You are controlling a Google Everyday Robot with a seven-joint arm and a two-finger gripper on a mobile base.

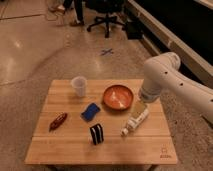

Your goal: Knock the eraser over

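Right of centre, my end effector [125, 131] is hovering high above the lying bottle, well away from the upright eraser [97, 133], not knocked yet; I cannot tell its grip.

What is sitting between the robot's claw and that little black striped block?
The white bottle lying on the table. The gripper hovers high above it, well away from the eraser; the blue pad lies farther back, off that line.

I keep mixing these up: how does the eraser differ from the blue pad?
The eraser is black with a white stripe; the blue pad is plain blue. The eraser stands upright; the blue pad lies flat. Both are small blocks of similar size. The hand is well away from the eraser, not touching it.
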